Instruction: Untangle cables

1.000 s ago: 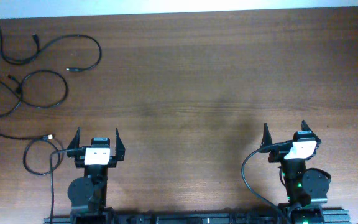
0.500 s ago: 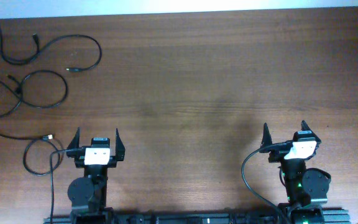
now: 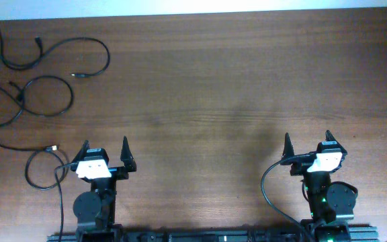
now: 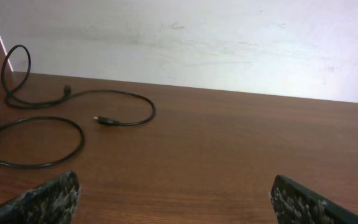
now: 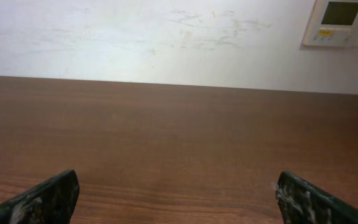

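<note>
The cables (image 3: 21, 94) lay in loose loops at the far left of the worktop (image 3: 220, 81), some crossing one another, their small plugs resting on the wood. The left hand (image 3: 105, 142) stood just beside the nearest loop, its fingers spread apart and holding nothing. The right hand (image 3: 307, 136), well apart from the cables at the near right, was likewise spread and empty.
</note>
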